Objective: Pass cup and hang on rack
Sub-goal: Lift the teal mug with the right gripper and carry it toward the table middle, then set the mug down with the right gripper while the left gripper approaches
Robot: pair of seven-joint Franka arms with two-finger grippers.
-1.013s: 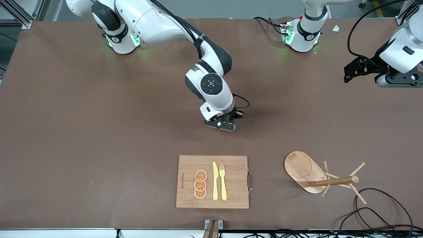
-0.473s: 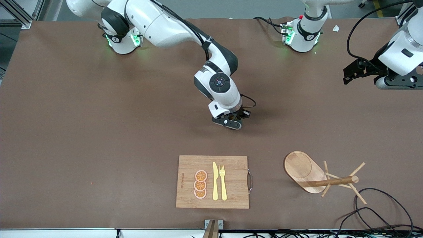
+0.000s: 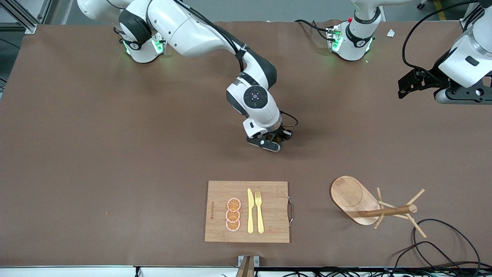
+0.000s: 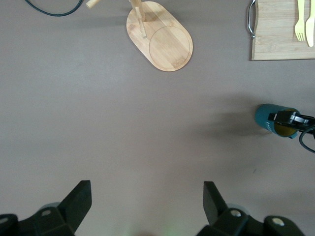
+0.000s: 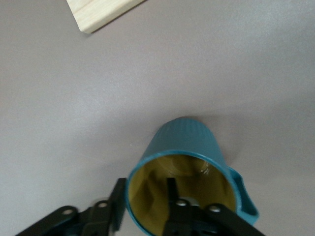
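The teal cup (image 5: pixel 184 142), yellow inside, stands on the brown table near its middle, handle (image 5: pixel 244 199) to one side. My right gripper (image 3: pixel 270 145) is down over it, one finger inside the cup and one outside the wall, slightly apart with a gap at the inner finger. The front view hides the cup under that gripper; the left wrist view shows it (image 4: pixel 268 117). The wooden rack (image 3: pixel 384 211) stands near the front edge toward the left arm's end and also shows in the left wrist view (image 4: pixel 167 44). My left gripper (image 3: pixel 403 82) is open and empty, up over the table's end.
A bamboo cutting board (image 3: pixel 246 211) with orange slices, a yellow knife and a fork lies nearer to the front camera than the cup. Black cables (image 3: pixel 442 238) loop on the table beside the rack.
My right arm carried the cup toward the left arm's end, then nearly stopped. The left gripper drifted slightly toward the table's middle.
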